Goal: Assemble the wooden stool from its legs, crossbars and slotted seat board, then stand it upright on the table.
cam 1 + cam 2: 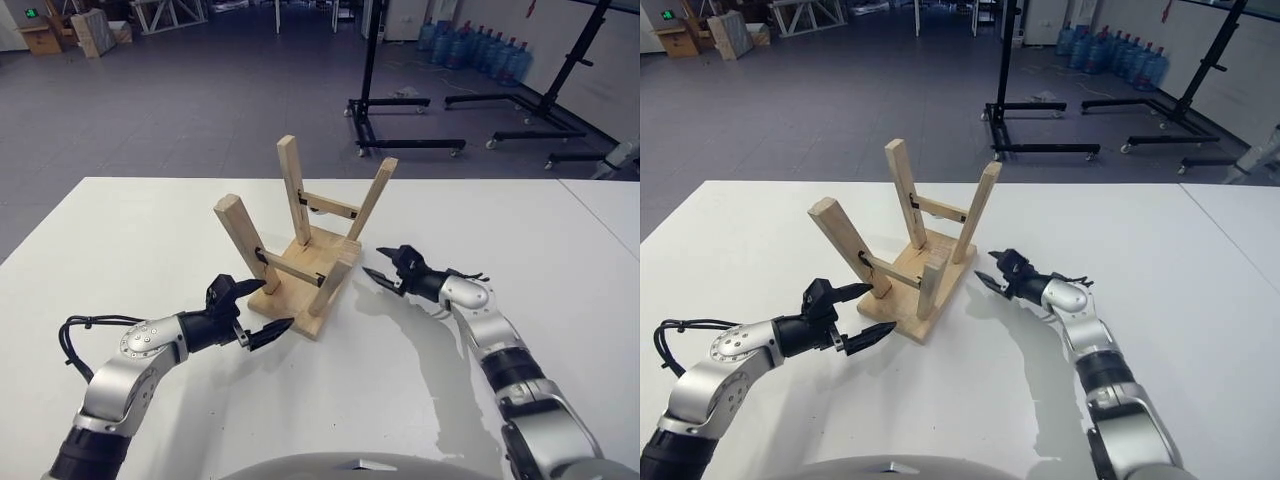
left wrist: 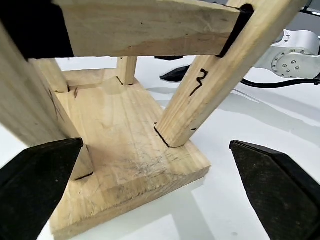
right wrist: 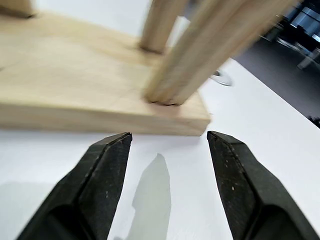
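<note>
A white table (image 1: pixel 150 230) carries the wooden stool (image 1: pixel 296 278) upside down at its middle, the seat board (image 1: pixel 315 318) flat on the surface and the four legs (image 1: pixel 294 190) and crossbars pointing up. The left gripper (image 1: pixel 277 303), fingers apart, sits at the board's near left corner. The right gripper (image 1: pixel 371 261), also spread, is just beside its right edge. Beyond lie grey floor (image 1: pixel 200 100), black wheeled frames (image 1: pixel 405 145) and, far right, blue water bottles (image 1: pixel 480 45).

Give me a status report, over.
Left gripper open, right gripper open. Pale wooden stool between them, assembled, upside down on white table. Nothing in the way.
</note>
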Robot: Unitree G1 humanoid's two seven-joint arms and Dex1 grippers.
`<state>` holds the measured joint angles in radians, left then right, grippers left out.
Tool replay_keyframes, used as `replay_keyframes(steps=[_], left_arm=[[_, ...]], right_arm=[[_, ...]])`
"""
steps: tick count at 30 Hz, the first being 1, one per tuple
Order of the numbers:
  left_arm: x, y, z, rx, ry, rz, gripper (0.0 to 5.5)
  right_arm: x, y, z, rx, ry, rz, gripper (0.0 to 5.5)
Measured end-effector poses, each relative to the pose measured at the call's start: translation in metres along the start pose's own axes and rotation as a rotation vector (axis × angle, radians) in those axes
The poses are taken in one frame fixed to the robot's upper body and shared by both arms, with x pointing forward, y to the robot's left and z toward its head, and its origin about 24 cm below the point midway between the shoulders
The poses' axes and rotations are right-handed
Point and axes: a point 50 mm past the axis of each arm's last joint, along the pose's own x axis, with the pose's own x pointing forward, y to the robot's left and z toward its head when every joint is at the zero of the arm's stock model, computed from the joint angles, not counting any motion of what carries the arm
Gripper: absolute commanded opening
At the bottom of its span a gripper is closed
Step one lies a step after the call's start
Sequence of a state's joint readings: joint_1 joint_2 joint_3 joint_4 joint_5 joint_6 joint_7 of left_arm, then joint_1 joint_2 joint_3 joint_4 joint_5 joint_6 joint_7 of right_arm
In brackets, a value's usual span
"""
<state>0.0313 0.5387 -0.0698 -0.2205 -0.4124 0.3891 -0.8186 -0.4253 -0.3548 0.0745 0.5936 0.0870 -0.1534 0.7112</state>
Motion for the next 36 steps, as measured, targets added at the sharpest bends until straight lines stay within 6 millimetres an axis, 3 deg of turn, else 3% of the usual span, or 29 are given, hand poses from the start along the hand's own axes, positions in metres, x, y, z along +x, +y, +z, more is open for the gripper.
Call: replay_keyframes(steps=[7,13,19,23,31,36], left_arm=[[0.013,0.038,-0.003,0.061,0.067,0.08,5.4],[0.018,0.051,-0.006,0.085,0.086,0.103,5.4],[0.019,0.053,-0.009,0.098,0.095,0.106,5.4],[0.022,0.051,-0.011,0.089,0.087,0.099,5.4],[0.024,0.051,-0.011,0.089,0.088,0.089,5.4],[0.024,0.05,-0.011,0.089,0.089,0.086,5.4]], right_arm=[[0.018,-0.021,0.015,0.187,-0.109,-0.036,2.77],[0.02,-0.016,0.011,0.22,-0.1,0.119,2.77],[0.016,-0.031,0.015,0.255,-0.118,0.098,2.77],[0.023,-0.025,0.017,0.354,-0.164,0.157,2.77],[0.023,-0.027,0.017,0.388,-0.145,0.177,4.12],[0.025,-0.027,0.025,0.404,-0.186,0.242,4.12]])
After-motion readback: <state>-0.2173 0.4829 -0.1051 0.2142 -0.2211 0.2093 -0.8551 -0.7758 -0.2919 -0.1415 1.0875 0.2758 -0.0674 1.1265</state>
